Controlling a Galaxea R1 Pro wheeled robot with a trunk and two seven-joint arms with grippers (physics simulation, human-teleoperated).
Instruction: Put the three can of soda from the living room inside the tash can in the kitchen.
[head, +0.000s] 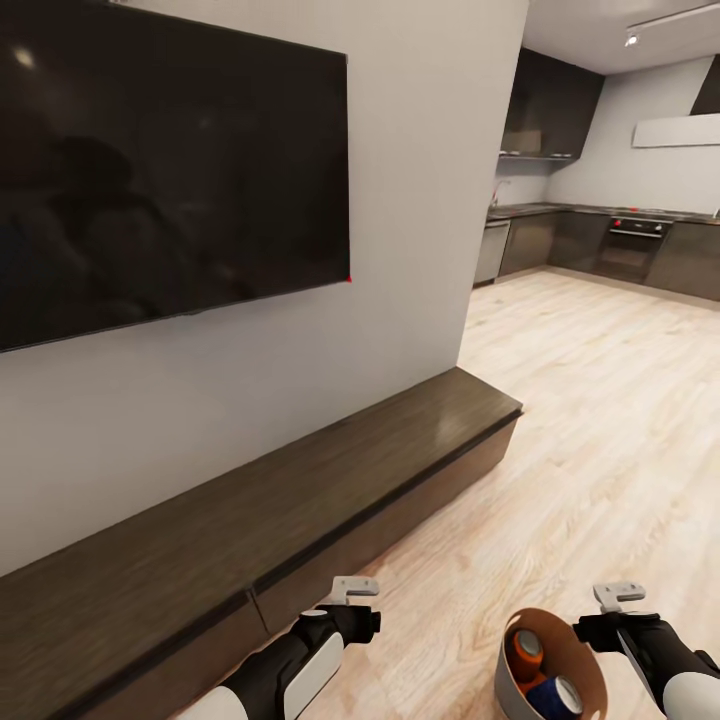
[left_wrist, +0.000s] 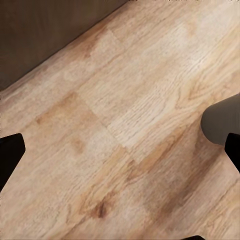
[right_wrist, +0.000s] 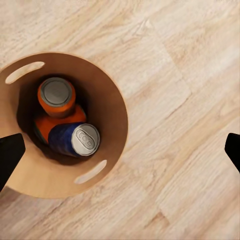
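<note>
No lettering legible on any can; right gripper raised on a bent forearm, fingertips spread wide, clasping nothing, hanging just beside and above the rim of the tash can; inside the bin, two orange cans and a blue can piled together; left gripper likewise lifted, wide apart and empty over the wood floor, near the long dark cabinet; beyond, wall-mounted TV; kitchen well apart, ahead.

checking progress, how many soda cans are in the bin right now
3, all inside the bin: an upright orange can, a blue can lying beside it, and another orange can partly hidden beneath them.
</note>
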